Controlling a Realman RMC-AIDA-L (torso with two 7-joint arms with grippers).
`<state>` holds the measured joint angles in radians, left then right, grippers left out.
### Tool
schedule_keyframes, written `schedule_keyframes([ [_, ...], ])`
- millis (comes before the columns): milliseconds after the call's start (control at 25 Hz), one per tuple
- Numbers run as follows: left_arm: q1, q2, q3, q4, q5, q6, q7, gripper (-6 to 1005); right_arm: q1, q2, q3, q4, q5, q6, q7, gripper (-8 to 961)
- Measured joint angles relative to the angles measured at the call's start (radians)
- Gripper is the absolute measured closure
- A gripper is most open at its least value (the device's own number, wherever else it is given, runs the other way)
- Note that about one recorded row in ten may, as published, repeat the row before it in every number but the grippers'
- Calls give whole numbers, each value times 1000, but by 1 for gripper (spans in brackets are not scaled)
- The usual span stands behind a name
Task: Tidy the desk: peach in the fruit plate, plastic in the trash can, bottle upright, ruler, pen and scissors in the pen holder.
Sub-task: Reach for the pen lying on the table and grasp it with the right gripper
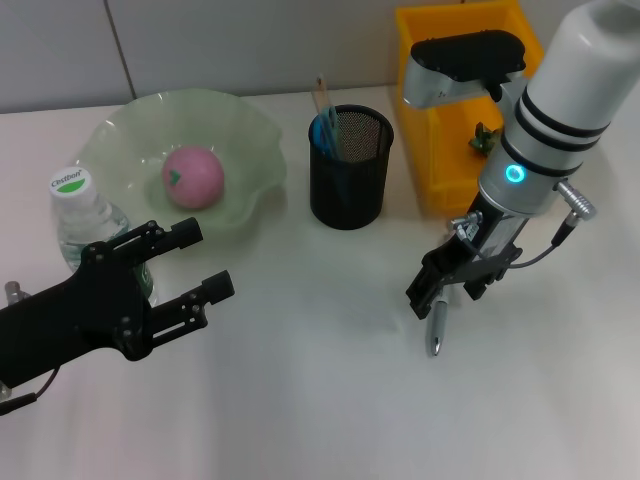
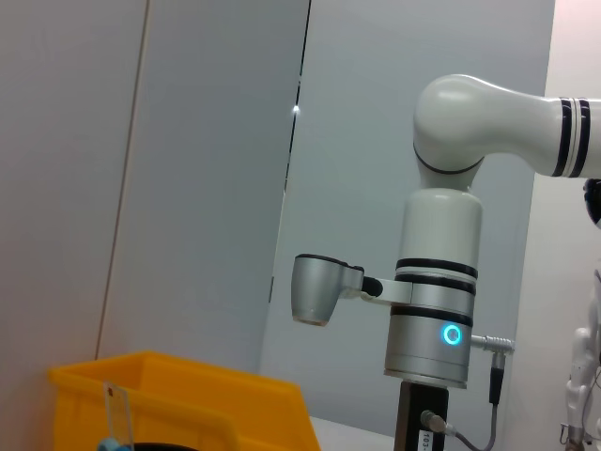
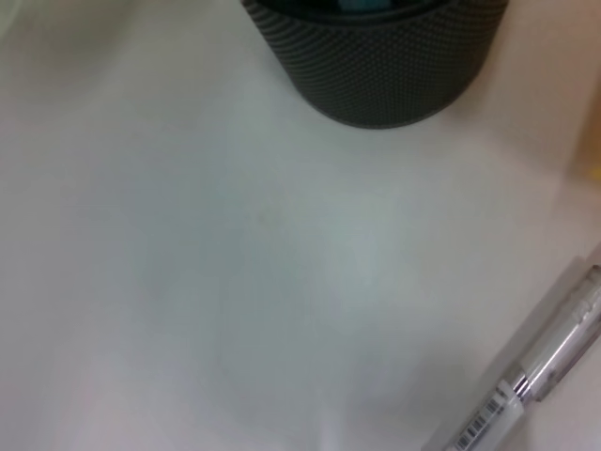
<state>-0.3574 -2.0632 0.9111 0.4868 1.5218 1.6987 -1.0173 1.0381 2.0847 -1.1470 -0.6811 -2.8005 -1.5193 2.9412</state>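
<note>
The pen [image 1: 434, 330] lies on the white surface [image 1: 320, 400] in front of the yellow trash can [image 1: 440, 150] and to the right of the black mesh pen holder [image 1: 350, 170], which already holds a ruler and something blue. The right gripper [image 1: 452, 280] is down directly over the pen's upper end; its fingers are open and have not closed on the barrel. In the right wrist view the pen [image 3: 540, 362] shows a clear plastic barrel with a metal band and a barcode label, so it is likely light, stiff and somewhat slippery; a firm hold across the barrel near its middle should keep it from pivoting when lifted. The left gripper [image 1: 185, 265] hovers with fingers spread open, holding nothing, beside the upright bottle [image 1: 85, 215]. The peach [image 1: 193, 177] sits in the green fruit plate [image 1: 255, 150].
</note>
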Motion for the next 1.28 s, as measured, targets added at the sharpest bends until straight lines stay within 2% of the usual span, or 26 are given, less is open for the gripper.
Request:
schedule_keyframes([
  [600,2,0,0,4,-1,14,-5,287,8,0,-55,5,9,23,-13,210],
  [1280,0,-2,0,-2,-2,19,-2,288,15,1,-66,42,21,43,-38,220],
])
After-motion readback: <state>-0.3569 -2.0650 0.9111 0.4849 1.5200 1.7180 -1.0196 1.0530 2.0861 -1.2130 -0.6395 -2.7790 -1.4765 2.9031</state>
